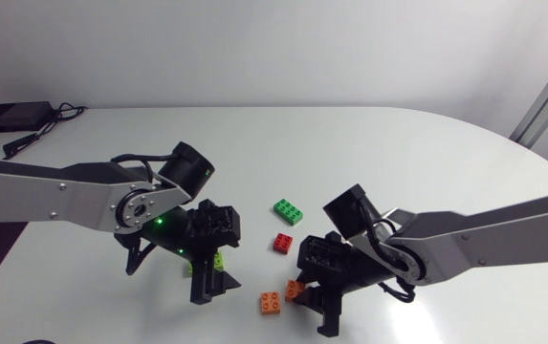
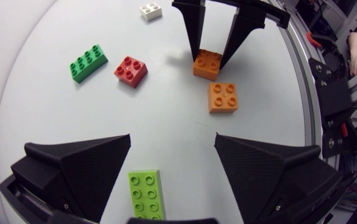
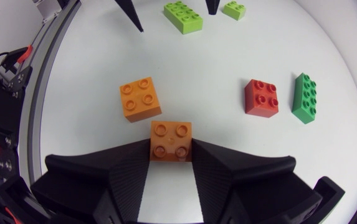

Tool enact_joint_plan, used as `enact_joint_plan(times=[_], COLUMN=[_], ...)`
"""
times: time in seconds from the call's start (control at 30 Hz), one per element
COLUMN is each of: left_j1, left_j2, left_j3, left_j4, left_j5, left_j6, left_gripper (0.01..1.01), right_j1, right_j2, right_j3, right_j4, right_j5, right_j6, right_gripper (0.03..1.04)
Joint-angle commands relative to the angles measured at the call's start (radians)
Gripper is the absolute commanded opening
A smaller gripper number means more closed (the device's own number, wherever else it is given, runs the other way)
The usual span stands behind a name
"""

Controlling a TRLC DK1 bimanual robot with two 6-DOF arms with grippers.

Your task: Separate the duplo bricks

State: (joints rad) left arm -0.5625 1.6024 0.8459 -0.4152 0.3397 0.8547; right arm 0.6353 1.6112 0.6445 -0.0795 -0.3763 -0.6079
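the square orange plastic duplo brick (image 3: 171,138) is gripped by the matte black right gripper (image 3: 171,149), with one finger pressed on each side, in the lower middle of the head view. a second square orange brick (image 3: 140,98) is seen just to the left of it, not stacked on it. the left gripper (image 2: 172,138) is held wide open near the long lime green brick (image 2: 146,194), which is not touched; its long axis runs along the gap between the fingers. every brick is rested on the white table (image 1: 350,143); no container is seen.
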Motion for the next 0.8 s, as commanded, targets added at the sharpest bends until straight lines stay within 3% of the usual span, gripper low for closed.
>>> enact_joint_plan(times=[0.0, 0.07, 0.13, 0.3, 0.77], left_j1=[0.007, 0.009, 0.013, 0.029, 0.09], left_j2=[-0.022, -0.033, -0.05, -0.11, -0.371], left_j3=[-0.033, -0.034, -0.036, -0.033, -0.022], left_j4=[-0.01, -0.011, -0.014, -0.033, -0.119], left_j5=[-0.002, -0.004, -0.005, -0.027, -0.171], left_j6=[0.018, 0.017, 0.012, 0.001, -0.085], left_gripper=[0.946, 0.951, 0.962, 0.975, 0.972], right_j1=[0.009, 0.012, 0.02, 0.023, -0.095], right_j2=[0.007, -0.017, -0.056, -0.208, -0.596], right_j3=[-0.005, -0.016, -0.034, -0.069, -0.089], right_j4=[-0.005, -0.006, -0.005, 0.0, -0.049], right_j5=[0.017, 0.028, 0.051, 0.1, 0.244], right_j6=[-0.02, -0.02, -0.015, 0.014, 0.082], right_gripper=[0.71, 0.89, 1.0, 1.0, 1.0])
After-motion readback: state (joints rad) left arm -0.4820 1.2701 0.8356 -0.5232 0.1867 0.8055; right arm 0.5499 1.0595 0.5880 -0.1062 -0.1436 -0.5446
